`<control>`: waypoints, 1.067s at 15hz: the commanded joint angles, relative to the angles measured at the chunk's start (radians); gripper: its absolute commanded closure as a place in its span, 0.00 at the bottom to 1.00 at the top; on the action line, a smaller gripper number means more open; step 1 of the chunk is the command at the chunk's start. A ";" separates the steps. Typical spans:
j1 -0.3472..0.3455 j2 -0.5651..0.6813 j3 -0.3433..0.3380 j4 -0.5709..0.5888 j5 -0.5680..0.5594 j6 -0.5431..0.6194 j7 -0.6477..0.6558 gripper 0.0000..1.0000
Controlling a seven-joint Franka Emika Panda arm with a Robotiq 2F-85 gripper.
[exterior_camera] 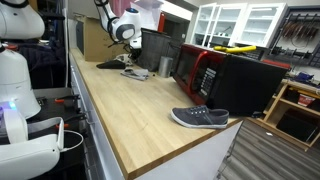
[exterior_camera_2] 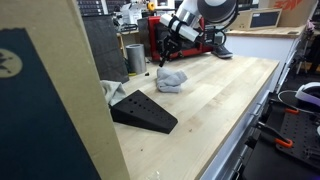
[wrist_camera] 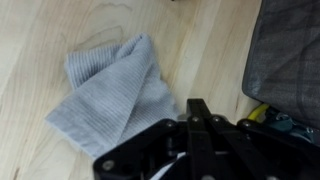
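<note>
grey cloth (wrist_camera: 110, 95) — just beside the gripper (wrist_camera: 198, 106); outside its jaws

You work at a long pale wooden counter (exterior_camera: 130, 110) that runs toward white glass-front cabinets (exterior_camera: 245, 22) (brightly lit); a dark rack of tools (exterior_camera: 300, 35) stands beside them, with a wooden shelf unit (exterior_camera: 295, 108) below.

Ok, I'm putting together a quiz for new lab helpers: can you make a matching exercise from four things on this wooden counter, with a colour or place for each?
Things:
1 cloth
2 shoe
3 wedge
4 microwave

Descriptions:
A red front, dark window
B black, low and sloped
C light grey, rumpled, just below the hand
D grey upper, white sole

Pairs: 1-C; 2-D; 3-B; 4-A
</note>
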 commanded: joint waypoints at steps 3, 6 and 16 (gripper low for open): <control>0.012 -0.025 -0.040 -0.011 0.016 -0.003 0.069 1.00; -0.010 -0.016 -0.030 -0.036 0.022 -0.010 0.081 1.00; -0.059 -0.032 -0.063 -0.163 0.007 -0.063 0.074 1.00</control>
